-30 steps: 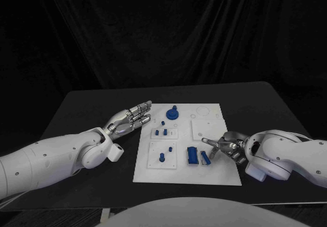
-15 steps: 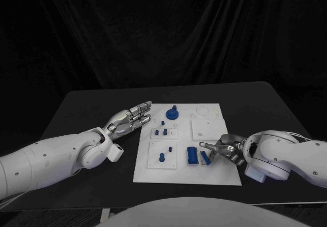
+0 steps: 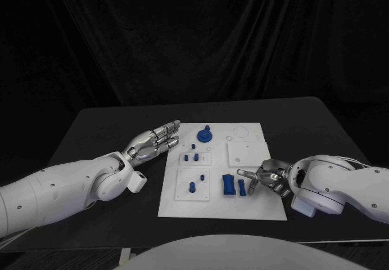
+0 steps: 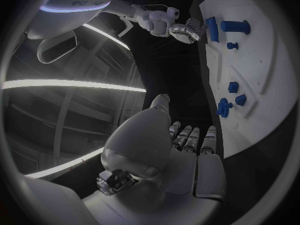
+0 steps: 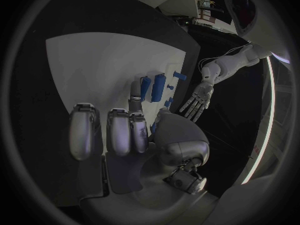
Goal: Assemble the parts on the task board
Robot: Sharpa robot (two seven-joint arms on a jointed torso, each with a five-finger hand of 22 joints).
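While my left hand (image 3: 155,140) lies spread beside the board (image 3: 253,209), my right hand (image 3: 263,179) reaches, fingers apart, holding nothing, toward the blue blocks (image 3: 236,185); a grasp likely follows.

The scene is dim, with a black backdrop swallowing the upper half of the head view. The white task board (image 3: 253,211) stands out brightest, without glare. Both wrist views bend straight edges strongly; bright light strips streak their rims.
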